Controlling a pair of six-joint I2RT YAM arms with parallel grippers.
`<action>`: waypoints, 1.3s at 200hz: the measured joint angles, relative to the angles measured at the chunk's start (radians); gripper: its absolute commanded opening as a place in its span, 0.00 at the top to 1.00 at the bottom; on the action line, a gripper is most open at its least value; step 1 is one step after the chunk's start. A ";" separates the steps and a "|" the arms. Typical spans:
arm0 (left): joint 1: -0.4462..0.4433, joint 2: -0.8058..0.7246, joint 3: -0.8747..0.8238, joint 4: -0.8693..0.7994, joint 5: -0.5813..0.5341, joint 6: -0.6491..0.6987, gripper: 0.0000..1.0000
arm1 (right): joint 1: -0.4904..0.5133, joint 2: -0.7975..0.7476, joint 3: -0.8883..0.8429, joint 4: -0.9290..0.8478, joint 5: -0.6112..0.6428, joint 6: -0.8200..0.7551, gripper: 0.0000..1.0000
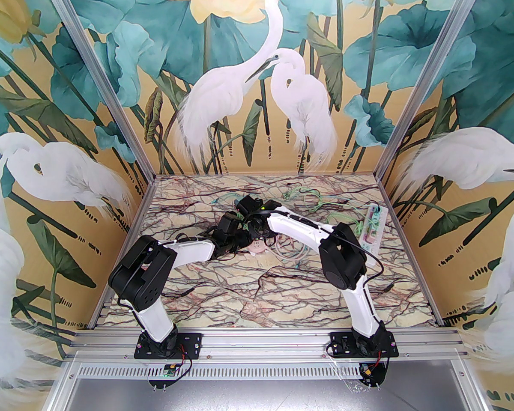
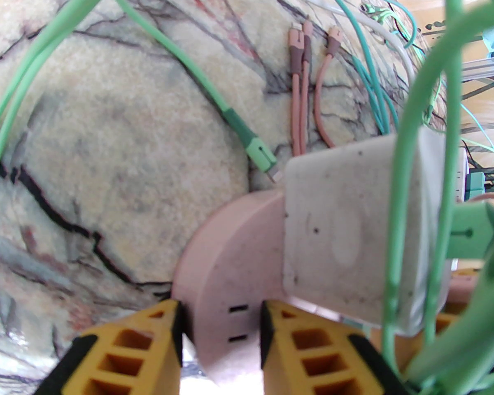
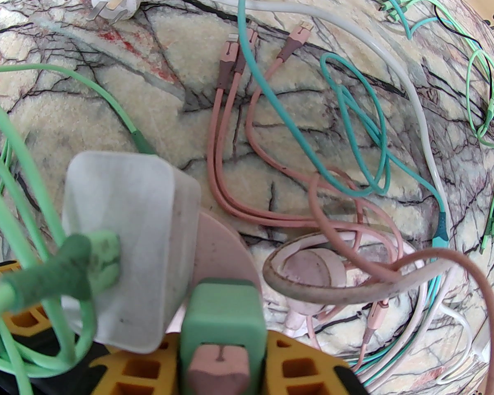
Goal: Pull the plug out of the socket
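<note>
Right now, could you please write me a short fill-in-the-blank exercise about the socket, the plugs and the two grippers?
1. The left gripper has its yellow fingers on either side of the round socket, whose colour is ____.
2. The plug gripped by the right gripper is ____ in colour.
3. The boxy adapter standing on the socket beside that plug is ____.

Missing words: pink; green; white.
</note>
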 measured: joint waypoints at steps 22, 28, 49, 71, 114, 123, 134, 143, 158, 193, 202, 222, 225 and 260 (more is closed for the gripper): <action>0.000 0.000 0.002 -0.002 0.000 0.000 0.65 | -0.001 0.000 -0.002 0.003 -0.001 0.000 0.72; 0.000 0.001 0.003 -0.004 0.000 0.000 0.65 | -0.002 -0.001 -0.006 0.008 -0.002 0.000 0.72; 0.000 0.005 0.006 -0.006 0.000 0.000 0.65 | -0.021 -0.027 -0.055 0.050 -0.039 0.002 0.72; -0.003 0.007 0.011 -0.005 0.000 0.000 0.65 | -0.053 -0.066 -0.118 0.105 -0.104 0.010 0.73; -0.012 0.017 0.023 0.006 0.004 0.000 0.66 | -0.094 -0.114 -0.181 0.151 -0.172 0.018 0.73; -0.012 0.018 0.024 0.006 0.004 0.000 0.66 | -0.094 -0.114 -0.181 0.151 -0.171 0.020 0.72; -0.012 0.018 0.024 0.006 0.004 0.000 0.66 | -0.094 -0.114 -0.181 0.151 -0.171 0.020 0.72; -0.012 0.018 0.024 0.006 0.004 0.000 0.66 | -0.094 -0.114 -0.181 0.151 -0.171 0.020 0.73; -0.012 0.018 0.024 0.006 0.004 0.000 0.66 | -0.091 -0.114 -0.181 0.150 -0.164 0.019 0.72; -0.012 0.018 0.024 0.005 0.004 0.000 0.66 | -0.051 -0.087 -0.118 0.089 -0.080 0.009 0.72; -0.012 0.018 0.024 0.005 0.003 0.000 0.66 | -0.034 -0.065 -0.080 0.055 -0.044 0.002 0.72; -0.012 0.020 0.024 0.004 0.000 0.000 0.66 | -0.004 -0.020 -0.013 -0.005 0.030 -0.014 0.72; -0.012 0.020 0.024 0.004 0.000 0.000 0.66 | 0.000 -0.014 -0.005 -0.013 0.040 -0.015 0.72; -0.014 0.020 0.028 0.001 -0.004 0.001 0.66 | 0.019 -0.003 0.018 -0.045 0.079 -0.030 0.72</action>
